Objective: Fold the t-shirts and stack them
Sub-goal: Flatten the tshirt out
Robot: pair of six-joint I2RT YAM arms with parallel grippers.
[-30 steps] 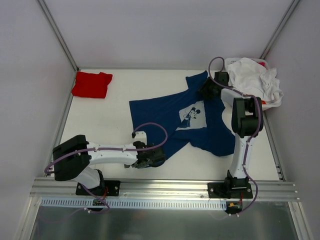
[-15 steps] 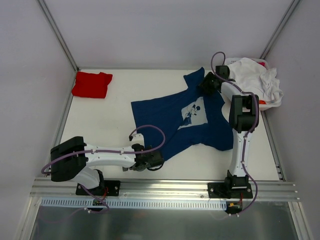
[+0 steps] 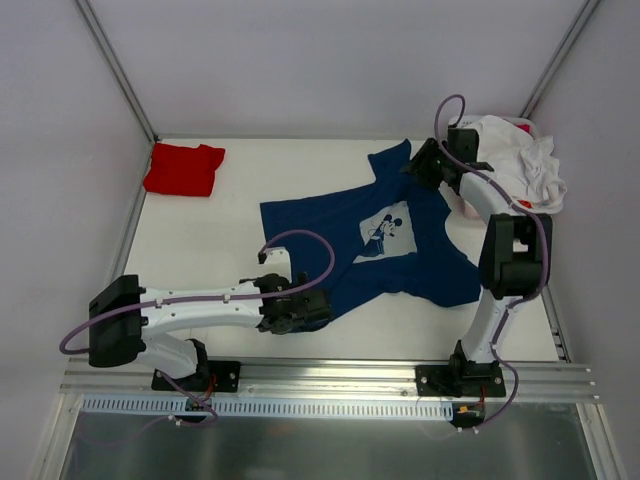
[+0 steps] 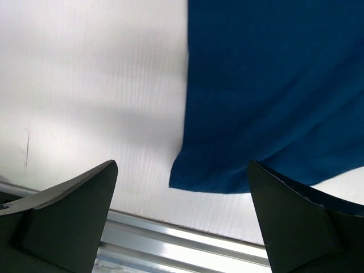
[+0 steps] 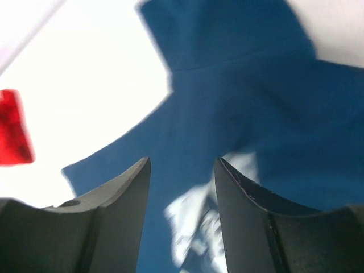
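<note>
- Surroundings: red t-shirt at 10 o'clock on the worktop; white t-shirts heaped at 2 o'clock.
- Navy t-shirt lies spread at centre.
- Left pincer, jaws wide apart, at its 7 o'clock hem; right pincer, jaws apart and empty, over its 1 o'clock sleeve.

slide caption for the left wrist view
Open left gripper over a corner of the navy blue cloth t-shirt on white table.
</note>
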